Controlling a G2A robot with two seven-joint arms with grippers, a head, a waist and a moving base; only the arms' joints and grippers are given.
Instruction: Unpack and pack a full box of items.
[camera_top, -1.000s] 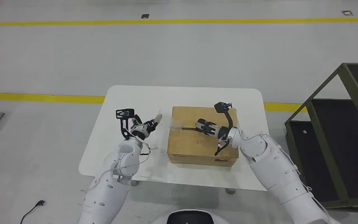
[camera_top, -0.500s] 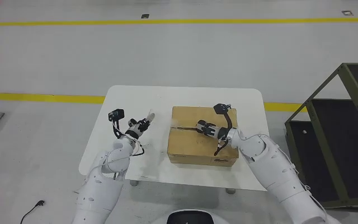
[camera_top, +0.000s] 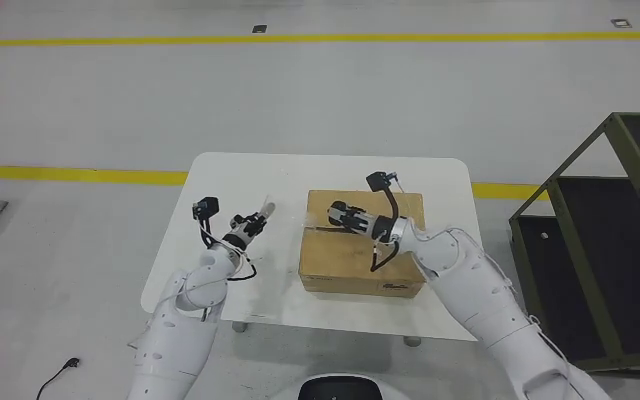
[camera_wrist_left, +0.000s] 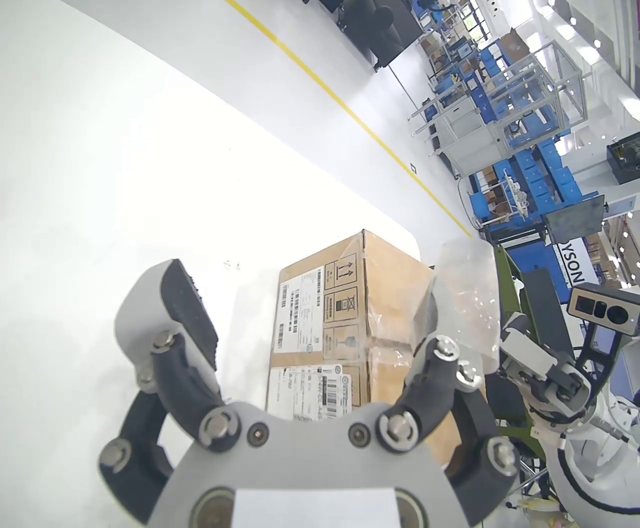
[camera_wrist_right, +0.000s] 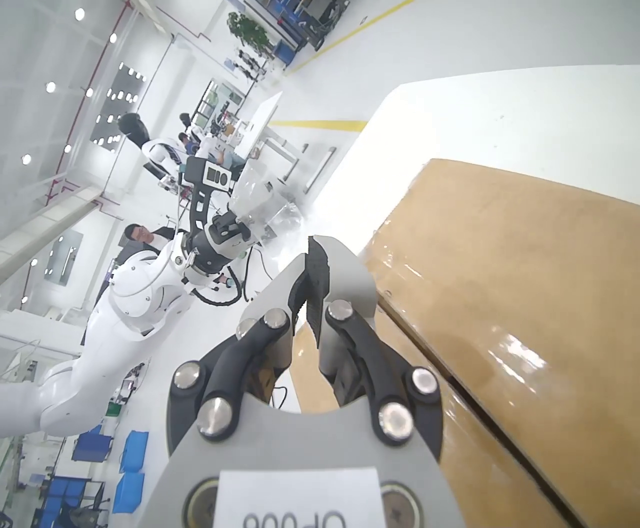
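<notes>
Box (camera_top: 362, 245) on desk (camera_top: 250, 190), flaps shut. Right pincer (camera_wrist_right: 312, 270) pressed together above box seam. Left pincer (camera_wrist_left: 310, 320) spread beside box, clear tape (camera_wrist_left: 465, 295) clinging to it. Risk: adhesive may block tape release and foul later grasps.

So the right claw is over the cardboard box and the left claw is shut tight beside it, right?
Not quite: the left claw is open, as the left wrist view shows, its fingers spread wide with clear tape clinging to one. The right claw is over the cardboard box, the left beside it.
</notes>
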